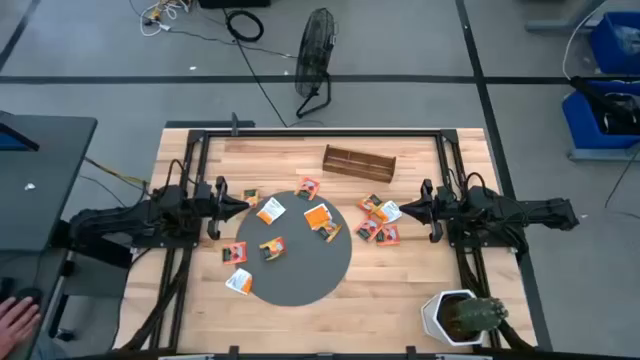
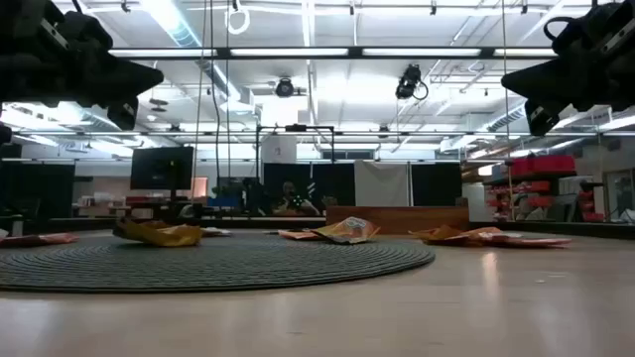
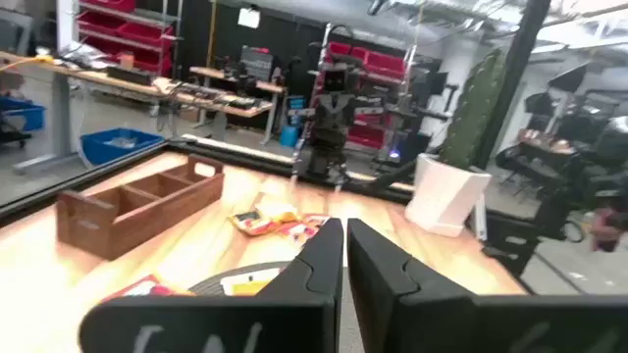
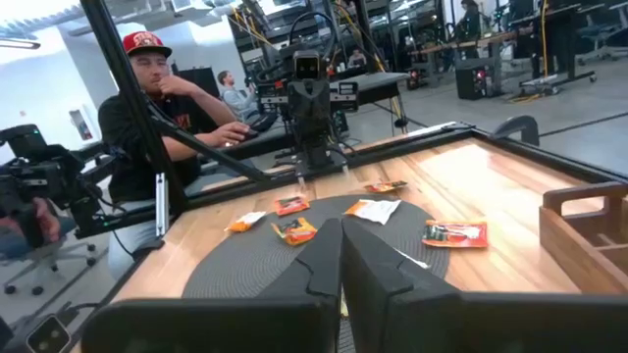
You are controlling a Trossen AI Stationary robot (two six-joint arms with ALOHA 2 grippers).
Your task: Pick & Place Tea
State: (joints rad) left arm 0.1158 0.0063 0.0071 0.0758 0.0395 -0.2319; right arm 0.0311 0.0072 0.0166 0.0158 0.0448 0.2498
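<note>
Both hands closed and empty above the wooden desk (image 1: 400, 300).
Left hand (image 1: 243, 201) and right hand (image 1: 404, 210) face each other; between them, small flat orange tea-bag packets (image 1: 320, 220) scattered on and around the grey round mat (image 1: 300, 275).

Left gripper (image 1: 243, 203): closed, empty, raised, pointing right.
Right gripper (image 1: 404, 210): closed, empty, raised, pointing left, facing it.

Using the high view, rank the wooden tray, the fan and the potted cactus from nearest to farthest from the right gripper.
Measured from the right gripper, at the table's right side:
1. Wooden tray, toward the table's far edge, left of the gripper.
2. Potted cactus, at the table's near right corner.
3. Fan, on the floor beyond the table.
</note>
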